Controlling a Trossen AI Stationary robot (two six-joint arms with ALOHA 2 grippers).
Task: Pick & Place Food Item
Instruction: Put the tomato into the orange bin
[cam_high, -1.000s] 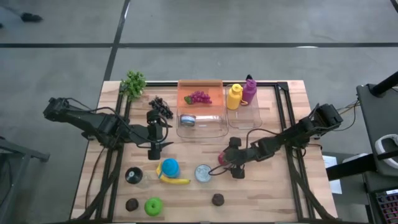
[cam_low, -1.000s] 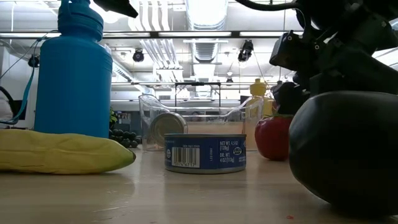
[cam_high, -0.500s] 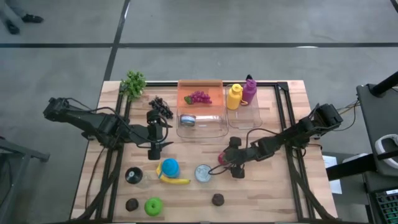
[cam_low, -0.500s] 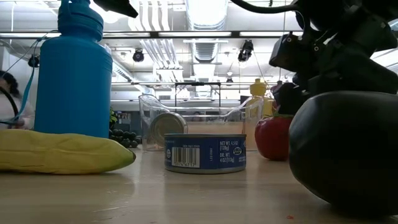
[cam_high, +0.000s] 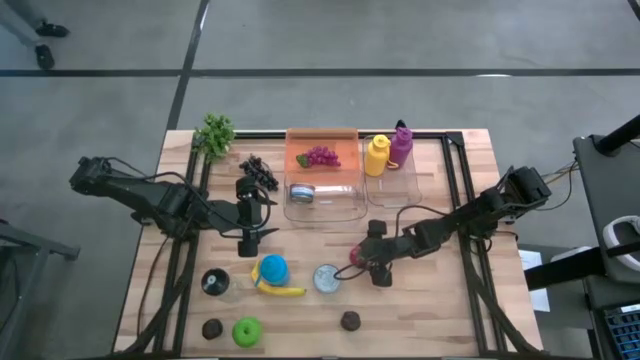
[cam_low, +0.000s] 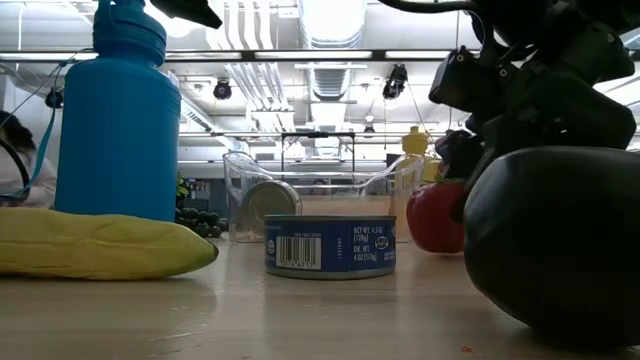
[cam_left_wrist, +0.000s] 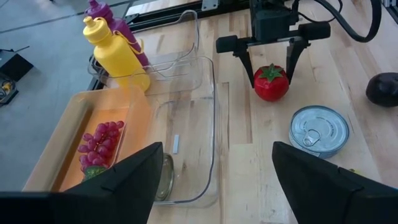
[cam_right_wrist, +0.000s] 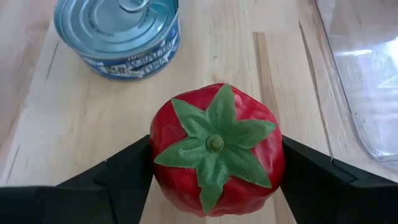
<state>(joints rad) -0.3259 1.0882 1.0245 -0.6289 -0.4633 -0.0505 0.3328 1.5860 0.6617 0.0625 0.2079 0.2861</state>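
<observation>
Now tomato (cam_right_wrist: 215, 148) between right tool (cam_right_wrist: 211, 171) fingers, touching both.

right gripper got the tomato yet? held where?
Right gripper is shut on the tomato, one finger on each side. Left gripper is open and holds nothing.
</observation>
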